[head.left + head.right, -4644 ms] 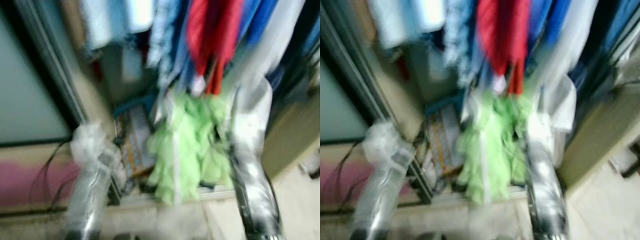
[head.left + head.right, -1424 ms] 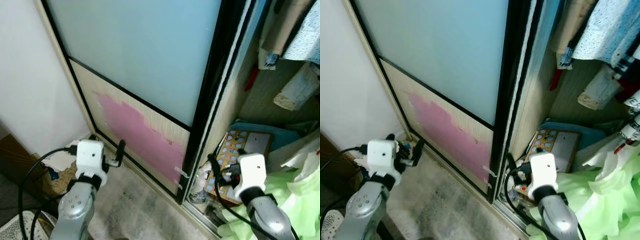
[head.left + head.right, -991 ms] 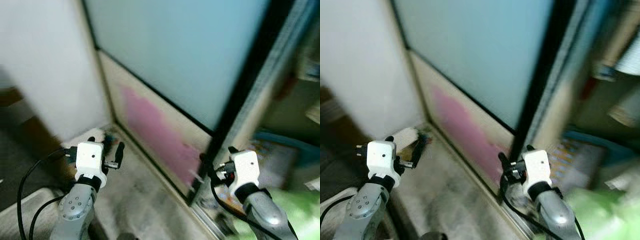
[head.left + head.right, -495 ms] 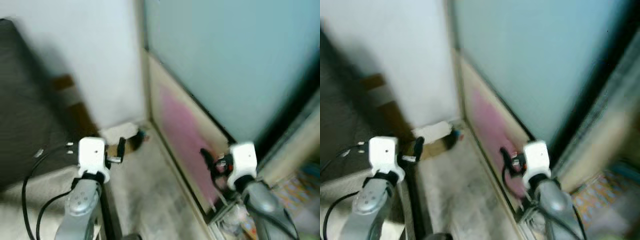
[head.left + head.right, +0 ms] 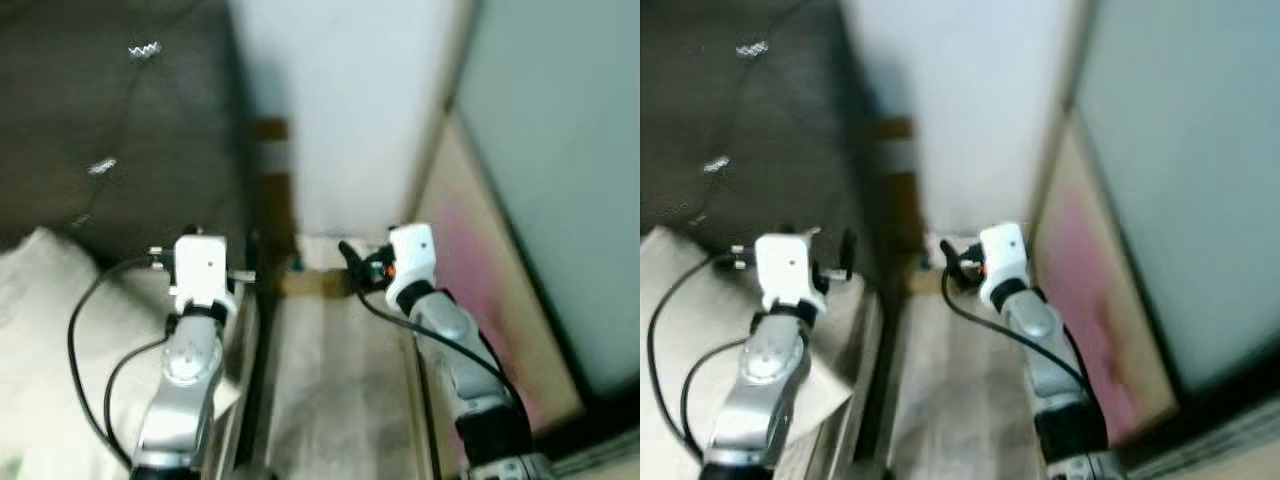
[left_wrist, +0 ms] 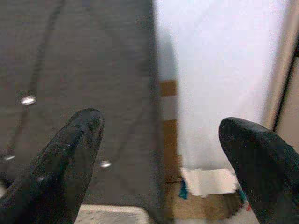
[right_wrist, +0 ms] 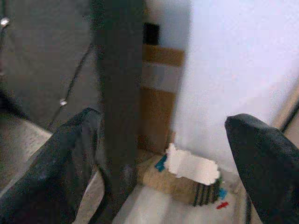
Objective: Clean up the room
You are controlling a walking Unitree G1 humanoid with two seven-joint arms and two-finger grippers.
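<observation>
We read no writing here. Our left gripper (image 6: 161, 140) and right gripper (image 7: 163, 149) hang spread and empty before the white wall (image 5: 340, 110).

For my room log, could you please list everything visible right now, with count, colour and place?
Wall: one, white, straight ahead.
Sliding door: one, pale frosted panel above a beige panel with a pink patch, on the right.
Headboard: one, dark grey, buttoned, on the left.
Pillow: one, cream, lower left.
Clutter: small white and brown pile at the wall's foot.
Left gripper: black fingers, open, empty.
Right gripper: black fingers, open, empty.
</observation>
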